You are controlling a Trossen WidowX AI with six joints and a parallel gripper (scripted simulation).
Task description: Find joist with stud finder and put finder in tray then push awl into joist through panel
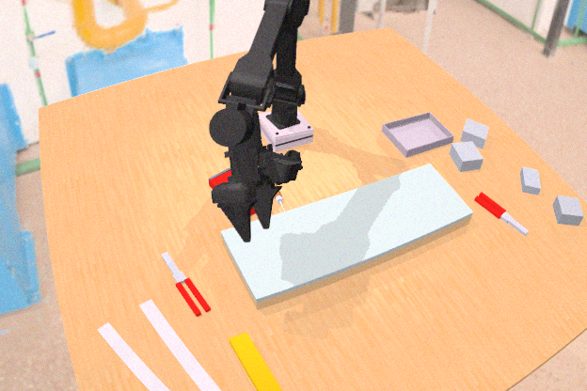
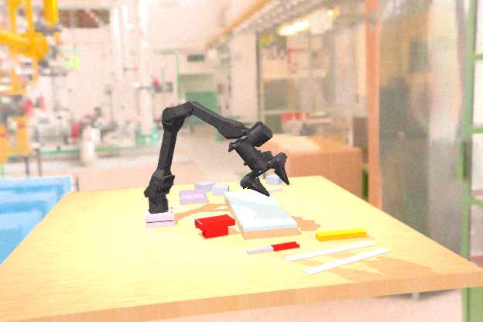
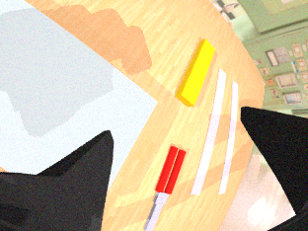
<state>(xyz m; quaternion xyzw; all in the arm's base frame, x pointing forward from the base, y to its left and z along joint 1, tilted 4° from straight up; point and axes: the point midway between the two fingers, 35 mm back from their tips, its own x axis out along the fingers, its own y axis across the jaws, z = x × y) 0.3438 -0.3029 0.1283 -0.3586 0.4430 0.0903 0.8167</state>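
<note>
The pale blue floor panel (image 1: pixel 417 201) (image 2: pixel 262 204) (image 3: pixel 44 54) lies flat; no joist shows. My gripper (image 1: pixel 256 233) (image 2: pixel 278 190) (image 3: pixel 180 125) is open and empty, tilted above the panel, its fingers spread wide. The red stud finder (image 1: pixel 219 178) (image 2: pixel 214 225) rests on the table beside the panel, partly hidden behind the gripper in the top view. The awl (image 1: pixel 278 198) lies between the stud finder and the panel, its handle mostly hidden by the gripper; I cannot make it out in the exterior view. The shallow lilac tray (image 1: pixel 417 134) (image 2: pixel 192 196) is empty.
A red-handled tool (image 1: pixel 195 294) (image 2: pixel 285 246) (image 3: pixel 170 170), white strips (image 1: pixel 180 346) (image 3: pixel 211 133) and a yellow bar (image 1: pixel 256 363) (image 2: pixel 340 234) (image 3: pixel 196 74) lie beyond the panel's near end. Another red-handled tool (image 1: pixel 491 205) and several grey blocks lie past its far end.
</note>
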